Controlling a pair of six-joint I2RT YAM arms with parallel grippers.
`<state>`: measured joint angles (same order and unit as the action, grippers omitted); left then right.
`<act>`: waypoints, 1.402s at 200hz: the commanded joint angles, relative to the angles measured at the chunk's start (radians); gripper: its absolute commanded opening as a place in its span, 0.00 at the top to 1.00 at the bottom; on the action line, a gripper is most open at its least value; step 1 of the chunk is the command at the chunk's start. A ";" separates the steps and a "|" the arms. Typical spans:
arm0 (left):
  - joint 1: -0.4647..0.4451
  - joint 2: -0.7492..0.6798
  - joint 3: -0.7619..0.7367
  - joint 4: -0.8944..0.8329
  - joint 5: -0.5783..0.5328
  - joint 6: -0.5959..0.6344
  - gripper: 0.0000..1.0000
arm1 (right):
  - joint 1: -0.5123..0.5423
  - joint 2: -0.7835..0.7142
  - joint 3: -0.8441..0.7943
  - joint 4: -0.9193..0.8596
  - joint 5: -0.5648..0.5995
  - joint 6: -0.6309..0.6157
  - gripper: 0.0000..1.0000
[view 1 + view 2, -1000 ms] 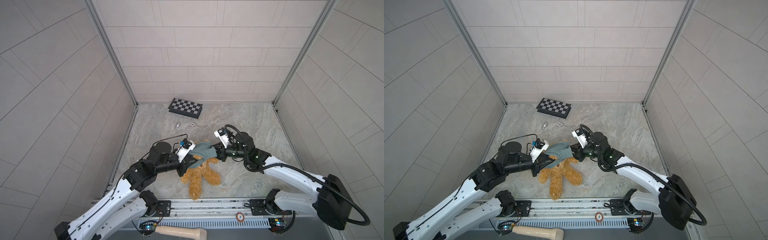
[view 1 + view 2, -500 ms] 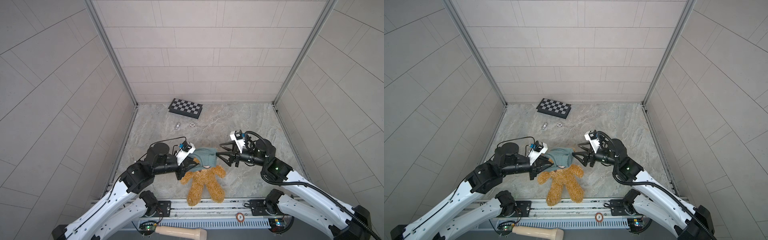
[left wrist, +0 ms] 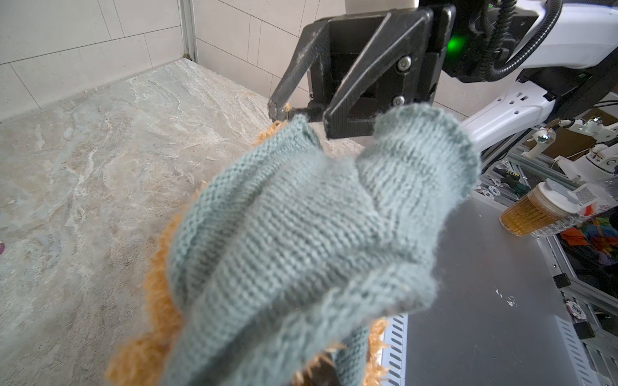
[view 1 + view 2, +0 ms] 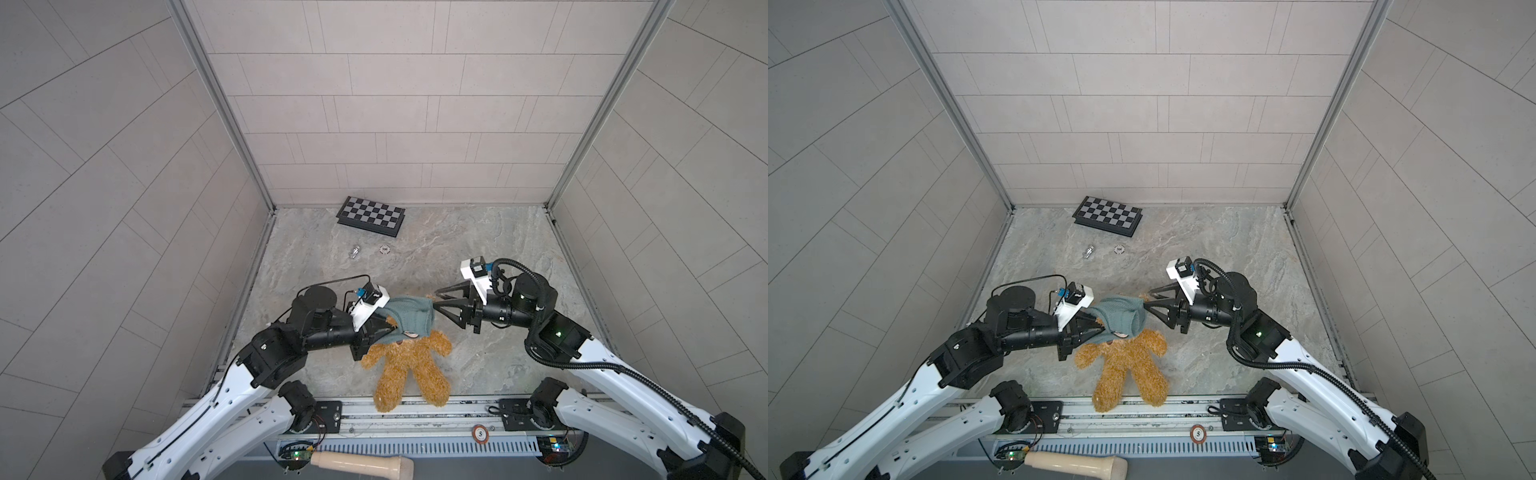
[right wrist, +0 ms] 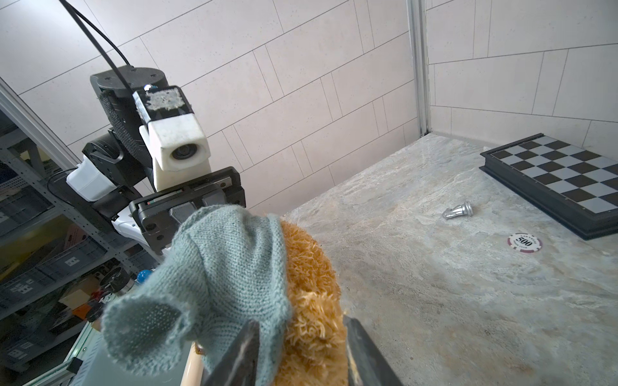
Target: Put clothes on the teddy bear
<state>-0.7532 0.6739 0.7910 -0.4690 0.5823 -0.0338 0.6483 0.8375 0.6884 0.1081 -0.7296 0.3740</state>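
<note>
Teddy bear (image 4: 409,365): likely light, floppy plush, head inside knit sweater (image 4: 409,318), lying between left gripper (image 4: 384,328), clamped on sweater, and right gripper (image 4: 434,303), spread astride its head. You should grip stretchy hem, not fur.

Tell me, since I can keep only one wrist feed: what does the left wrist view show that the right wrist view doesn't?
Only the left wrist view: a lidded cup of amber liquid off the table. Only the right wrist view: the chessboard, a silver chess piece lying on its side, and the left arm's camera. Both: the knitted sweater over the teddy bear, and the right gripper, jaws apart at the bear.
</note>
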 commanded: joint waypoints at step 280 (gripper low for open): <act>-0.005 -0.026 -0.092 0.159 -0.120 -0.064 1.00 | -0.012 0.004 -0.253 0.323 0.179 0.151 0.43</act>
<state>-0.7551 0.6479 0.6933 -0.3637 0.4667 -0.0818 0.6151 0.9211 0.4877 0.2470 -0.5110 0.4919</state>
